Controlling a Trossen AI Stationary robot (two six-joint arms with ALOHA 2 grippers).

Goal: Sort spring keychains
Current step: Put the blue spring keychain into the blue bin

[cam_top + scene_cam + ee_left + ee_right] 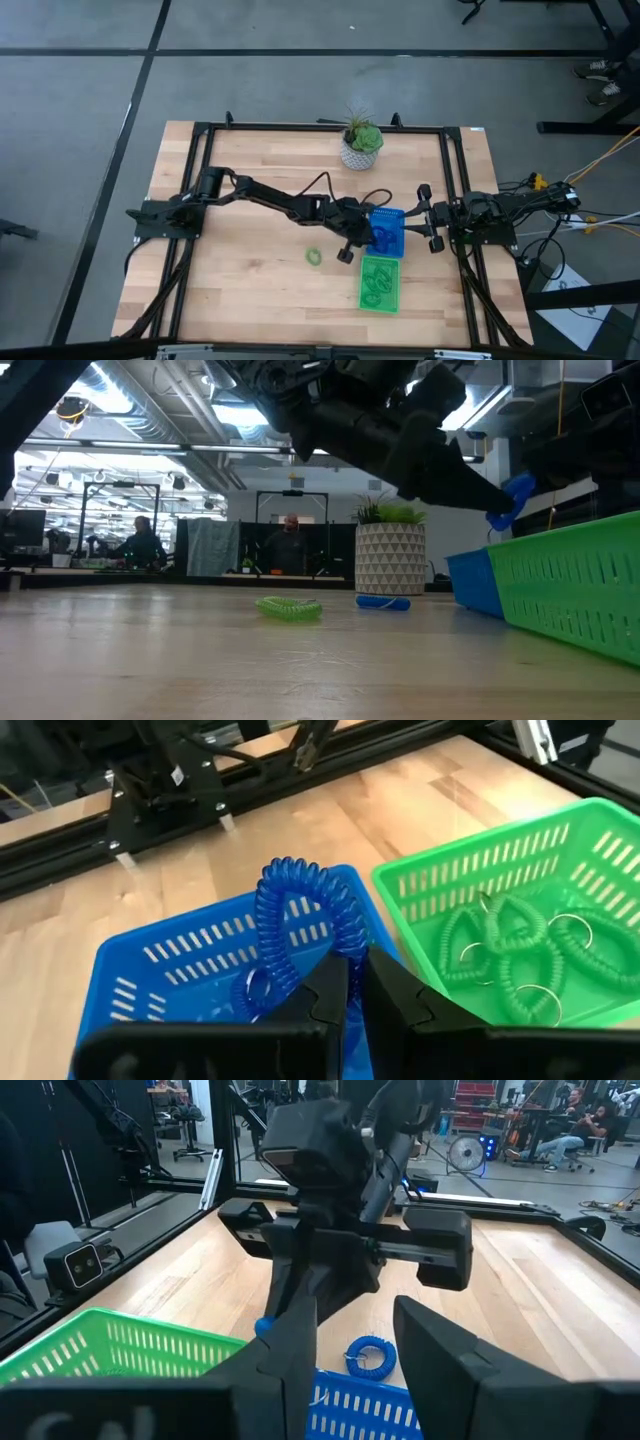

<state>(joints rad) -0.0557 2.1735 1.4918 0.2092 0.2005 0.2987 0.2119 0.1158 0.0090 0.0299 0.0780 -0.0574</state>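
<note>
We find the blue tray (391, 233) partly hidden under the left gripper (372, 236), its contents too small to count.

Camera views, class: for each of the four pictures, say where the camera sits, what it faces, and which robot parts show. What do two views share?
High: overhead, facing down; both arms, table.
Low: tabletop level, facing the room; left gripper overhead.
Left wrist: behind shut fingers pinching a blue keychain above the blue tray.
Right wrist: behind the open right gripper, facing the left arm.
Shared: green tray.
</note>
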